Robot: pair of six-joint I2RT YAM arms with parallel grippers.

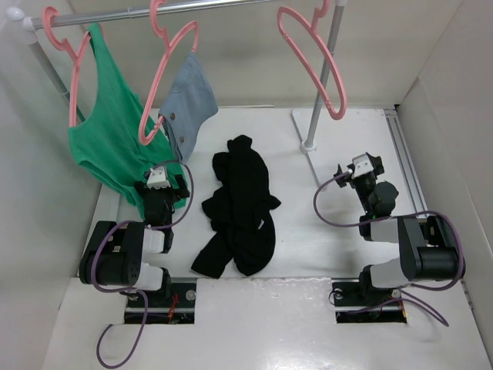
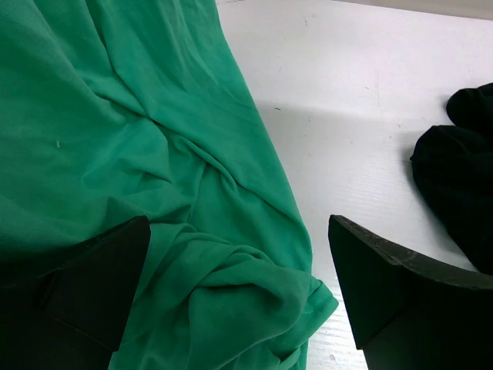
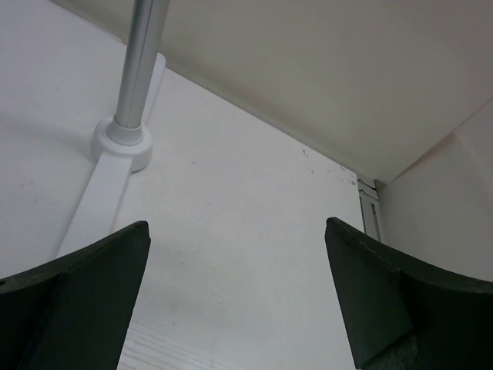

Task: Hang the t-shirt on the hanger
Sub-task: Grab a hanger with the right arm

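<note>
The black t-shirt [image 1: 239, 206] lies crumpled on the white table between the two arms; its edge shows at the right of the left wrist view [image 2: 458, 173]. The empty pink hanger [image 1: 314, 62] hangs from the rail at the top right. My left gripper [image 1: 162, 179] is open and empty, low over the hem of the green tank top [image 2: 146, 169], left of the t-shirt. My right gripper [image 1: 360, 168] is open and empty over bare table, right of the t-shirt and near the rack's post.
A rail [image 1: 154, 8] crosses the back, with a green tank top [image 1: 112, 131] and a grey-blue garment [image 1: 191, 100] on their own pink hangers. The rack's right post [image 1: 322, 77] and white foot [image 3: 104, 193] stand by my right gripper. Walls enclose the table.
</note>
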